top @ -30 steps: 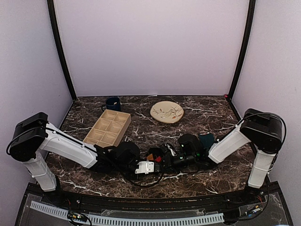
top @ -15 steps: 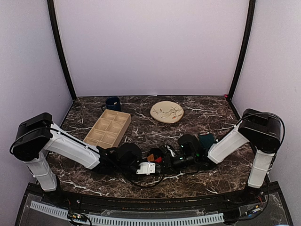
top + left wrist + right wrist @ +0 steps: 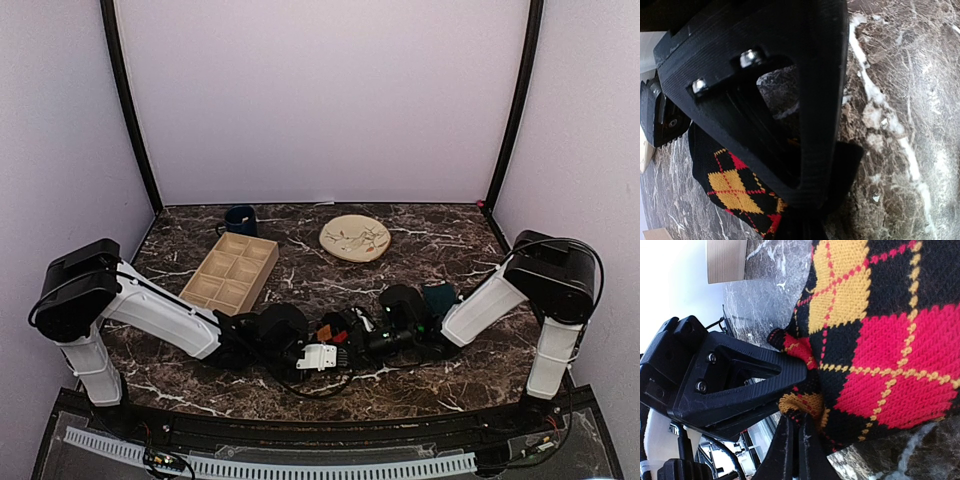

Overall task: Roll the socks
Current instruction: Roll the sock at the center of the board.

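Surface: your table (image 3: 455, 240) is dark brown marble veined in white, filling the lower half of the overhead view. Room: pale lilac walls (image 3: 320, 100) on three sides, with a black post (image 3: 128, 110) in each rear corner. Containers: a divided wooden tray (image 3: 231, 272) lies left of centre, skewed to the table edge, bare wood showing in each compartment. A dark blue mug (image 3: 240, 219) stands upright just behind the tray near the back wall; you cannot see into it. A cream plate (image 3: 355, 238) sits at centre rear, well apart from the tray, with thin branch-like marks and red flecks on it; you cannot tell whether these are printed or loose. Task items: the argyle sock (image 3: 880, 340), black with red, orange and yellow diamonds, lies at lower centre on the marble between the two arms. The teal sock (image 3: 438, 296) lies right of centre, tucked against your right arm and partly hidden by it. Tools: your left gripper (image 3: 802, 225) is closed, a bunched edge of the argyle sock pinched at its tips. Your right gripper (image 3: 792, 437) is fully closed on a fold of the same sock, close beside the left.
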Available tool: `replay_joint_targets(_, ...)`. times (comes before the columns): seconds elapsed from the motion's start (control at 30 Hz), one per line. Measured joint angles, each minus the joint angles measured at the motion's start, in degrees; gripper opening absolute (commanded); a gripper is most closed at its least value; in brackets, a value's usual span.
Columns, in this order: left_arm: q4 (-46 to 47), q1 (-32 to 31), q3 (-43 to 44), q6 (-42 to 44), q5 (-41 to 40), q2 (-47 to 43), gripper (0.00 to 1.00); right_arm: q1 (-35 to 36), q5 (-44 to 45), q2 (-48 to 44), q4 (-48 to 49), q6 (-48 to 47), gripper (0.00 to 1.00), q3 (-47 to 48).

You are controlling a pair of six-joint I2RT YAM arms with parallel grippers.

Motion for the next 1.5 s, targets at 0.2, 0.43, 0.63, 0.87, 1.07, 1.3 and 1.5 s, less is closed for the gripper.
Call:
replay_joint_targets(0.2,-2.67,0.02,1.6,0.02,0.94,0.26,0.0,-0.15,0.37,-0.09,-0.31,-0.15,0.03,-0.11)
replay_joint_targets(0.43,-8.85,0.24,5.68,-0.04,3.39,1.25,0.0,-0.22,1.81,-1.11,-1.38,-1.11,0.2,-2.01)
replay_joint_targets(0.63,-14.25,0.68,9.11,-0.85,6.14,2.08,0.0,-0.22,3.74,-4.02,-3.69,-2.78,0.3,-2.91)
replay_joint_targets(0.87,-20.92,1.44,13.62,-2.51,10.16,3.5,0.0,-0.22,6.82,-7.26,-6.56,-4.9,0.35,-4.24)
replay_joint_targets(1.07,-26.23,2.29,17.38,-4.0,13.64,5.05,0.0,-0.22,10.29,-10.32,-7.82,-5.7,0.39,-6.99)
replay_joint_targets(1.3,-31.91,4.02,20.55,-5.92,18.29,6.14,0.0,-0.22,14.16,-13.53,-7.74,-7.13,0.44,-9.22)
replay_joint_targets(1.5,-36.65,5.75,23.41,-7.28,22.18,7.48,0.0,-0.11,17.7,-17.46,-7.08,-9.05,0.44,-12.15)
